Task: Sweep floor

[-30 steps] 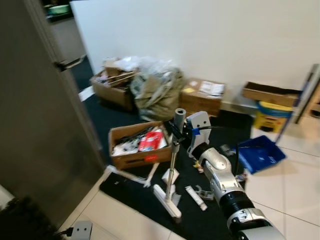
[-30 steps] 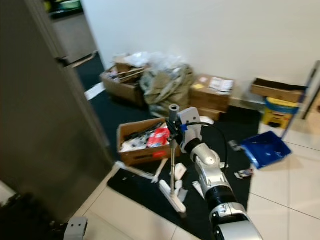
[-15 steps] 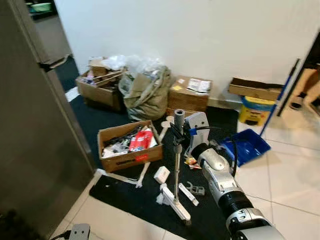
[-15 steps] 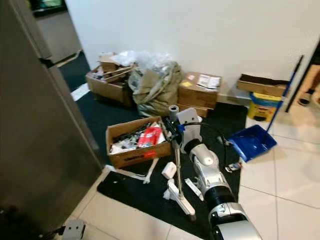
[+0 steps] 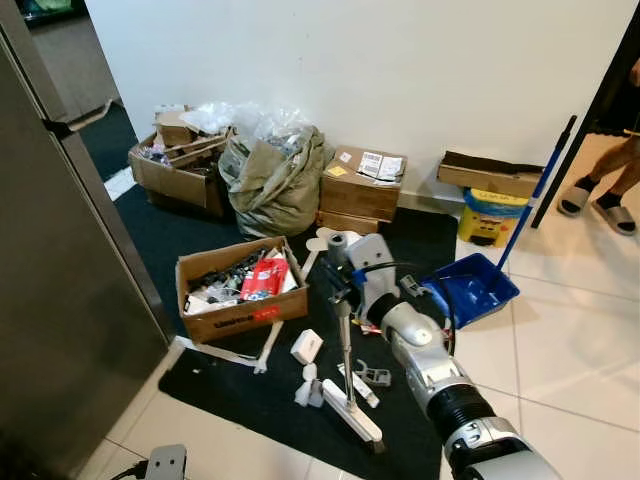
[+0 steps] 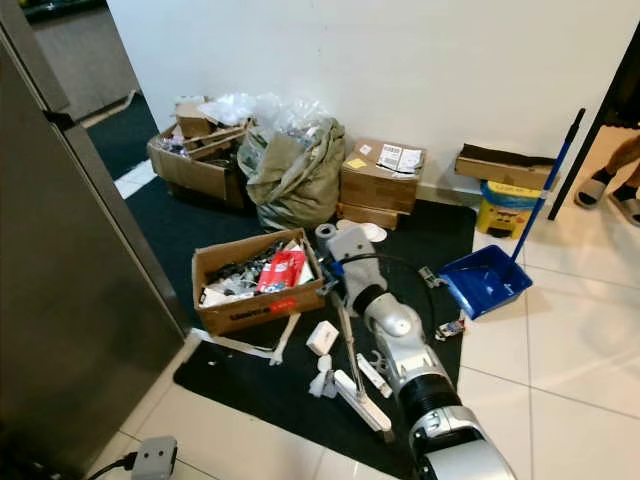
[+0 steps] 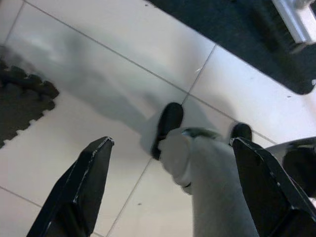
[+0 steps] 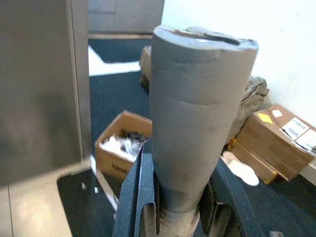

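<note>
The broom (image 5: 346, 352) stands roughly upright on the black mat (image 5: 230, 375), its white head (image 5: 351, 410) at the mat's near edge and its grey padded grip (image 8: 197, 113) clamped between the fingers of the right gripper (image 5: 340, 285). The left gripper (image 7: 170, 192) hangs idle over pale tile beside a person's leg, its 2 fingers spread wide with nothing between them.

What could go wrong from here: the head sits among loose scraps, and a stroke toward the left would likely shove them against the open cardboard box (image 5: 240, 290) instead of toward the blue dustpan (image 5: 470, 288), which lies well apart to the right. The dark cable looping beside the forearm looks close enough to the handle to snag (I can't tell whether it actually touches). A hard push at the mat's edge might also ruck it up or scatter the smaller bits onto the tile.

Counted: 1 broom, 1 dustpan with a long blue handle leaning up to the right. About 4 pale scraps lie near the broom head, among them a white block (image 5: 306, 346) and a flat strip (image 5: 357, 384). Along the far wall are 4 cardboard boxes, 1 stuffed sack (image 5: 272, 180) and 1 yellow tub (image 5: 487, 217). A person's 2 sandalled feet (image 5: 592, 205) show at far right.
</note>
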Available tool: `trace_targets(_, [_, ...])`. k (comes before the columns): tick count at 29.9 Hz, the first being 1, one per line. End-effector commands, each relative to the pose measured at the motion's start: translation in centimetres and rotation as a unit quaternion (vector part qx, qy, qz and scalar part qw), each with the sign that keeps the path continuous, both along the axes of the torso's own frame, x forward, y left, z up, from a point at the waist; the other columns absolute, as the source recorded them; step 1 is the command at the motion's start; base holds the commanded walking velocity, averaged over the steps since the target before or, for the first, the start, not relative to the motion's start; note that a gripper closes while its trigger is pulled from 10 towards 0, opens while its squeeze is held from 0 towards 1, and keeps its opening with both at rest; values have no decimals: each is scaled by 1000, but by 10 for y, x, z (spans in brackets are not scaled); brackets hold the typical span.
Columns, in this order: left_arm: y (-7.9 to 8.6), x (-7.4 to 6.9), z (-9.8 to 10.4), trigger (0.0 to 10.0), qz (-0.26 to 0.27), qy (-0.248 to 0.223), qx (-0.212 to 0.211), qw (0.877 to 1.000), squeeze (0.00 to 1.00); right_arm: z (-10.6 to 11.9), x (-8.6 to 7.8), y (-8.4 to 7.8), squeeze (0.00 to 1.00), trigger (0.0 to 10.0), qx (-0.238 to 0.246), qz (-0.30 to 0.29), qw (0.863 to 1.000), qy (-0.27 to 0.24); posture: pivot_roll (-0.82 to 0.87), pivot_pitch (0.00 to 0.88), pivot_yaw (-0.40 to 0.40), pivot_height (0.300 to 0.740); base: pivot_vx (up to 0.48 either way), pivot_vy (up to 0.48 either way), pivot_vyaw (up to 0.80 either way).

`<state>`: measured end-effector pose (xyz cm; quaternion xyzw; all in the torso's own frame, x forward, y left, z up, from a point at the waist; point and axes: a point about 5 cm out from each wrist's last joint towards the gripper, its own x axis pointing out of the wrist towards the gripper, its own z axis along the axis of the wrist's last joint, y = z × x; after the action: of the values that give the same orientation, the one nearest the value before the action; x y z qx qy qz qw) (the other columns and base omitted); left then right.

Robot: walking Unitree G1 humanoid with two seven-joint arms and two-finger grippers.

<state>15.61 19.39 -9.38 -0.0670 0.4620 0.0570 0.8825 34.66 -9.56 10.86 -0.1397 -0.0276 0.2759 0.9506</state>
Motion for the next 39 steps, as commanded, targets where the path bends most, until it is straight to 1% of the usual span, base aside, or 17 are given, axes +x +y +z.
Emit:
trace_targets(1, [5,13,6,10000,28,-22,-7,999,0,-8,-6,2,0,10000,-18,12,1000,0,-94,0,-28,740,0,-405,0])
trace_targets(2, [7,15,7,10000,36,-27,-10,999,0,-13,-9,5,0,10000,-21,23,1000,6,-92,0,-31,740,0,-405,0])
trace_targets(7, [9,15,8,10000,44,-30,-11,999,0,-16,-13,10,0,10000,-19,38,999,12,-96,0,-31,740,0,-403,0])
trace_targets(17, [11,12,7,10000,45,-28,-11,999,0,-11,-13,14,0,10000,-5,50,999,4,-92,0,-27,740,0,-415,0])
trace_targets(22, [12,10,6,10000,45,-26,-10,999,0,-3,-13,18,0,10000,18,75,997,-5,-92,0,-22,740,0,-414,0])
trace_targets(39, [12,13,8,10000,35,-29,-7,999,0,2,-12,15,0,10000,18,82,996,-13,-96,0,-15,740,0,-414,800])
